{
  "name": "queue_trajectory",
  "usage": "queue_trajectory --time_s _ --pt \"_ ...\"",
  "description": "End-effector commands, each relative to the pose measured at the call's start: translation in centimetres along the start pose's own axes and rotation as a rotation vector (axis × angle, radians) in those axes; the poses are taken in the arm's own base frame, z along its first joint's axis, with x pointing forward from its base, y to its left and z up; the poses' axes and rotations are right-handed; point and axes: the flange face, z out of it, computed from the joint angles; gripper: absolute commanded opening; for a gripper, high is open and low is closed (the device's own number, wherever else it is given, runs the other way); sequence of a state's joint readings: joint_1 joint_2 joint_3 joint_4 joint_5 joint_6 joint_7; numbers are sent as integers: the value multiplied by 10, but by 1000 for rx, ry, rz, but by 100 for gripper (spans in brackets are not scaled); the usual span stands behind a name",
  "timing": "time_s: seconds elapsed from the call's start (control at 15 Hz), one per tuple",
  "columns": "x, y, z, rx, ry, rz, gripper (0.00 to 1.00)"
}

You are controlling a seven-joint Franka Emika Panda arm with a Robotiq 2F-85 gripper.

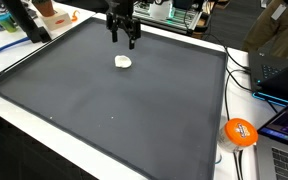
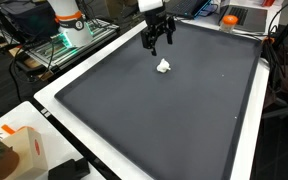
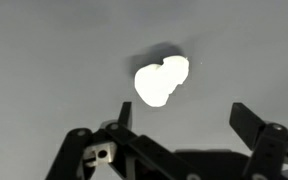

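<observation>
Above the white lump, the gripper; jaws wide

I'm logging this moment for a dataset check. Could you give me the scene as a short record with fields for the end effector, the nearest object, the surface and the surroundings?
end effector: end effector open, jaws spread, holding nothing
nearest object: small white lump, lying on the mat
relation: above the lump and apart from it; in the wrist view the lump lies just beyond the gap between the fingertips
surface: dark grey mat on a white table
surroundings: orange round object off the mat, on the table beside its edge
</observation>
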State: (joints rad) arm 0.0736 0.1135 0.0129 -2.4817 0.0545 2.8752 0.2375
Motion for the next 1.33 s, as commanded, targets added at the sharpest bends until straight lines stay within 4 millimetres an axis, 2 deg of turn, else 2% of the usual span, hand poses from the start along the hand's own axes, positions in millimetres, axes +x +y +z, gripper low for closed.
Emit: queue_trajectory --time_s 0.0,0.27,0.4,0.47,0.53,0.87,1.0,1.27 --pt "-17 8 0 19 50 -23 100" --pt "-35 9 1 45 125 -41 100" --pt "-47 3 -2 62 143 -43 100" --pt "-49 -6 -3 78 125 -60 100" --pt "-38 -3 5 65 125 -45 100" --pt "-42 -17 -1 92 147 -59 100" --pt "-44 -9 -1 78 202 -51 100" --pt "-60 -15 -3 85 288 -50 100"
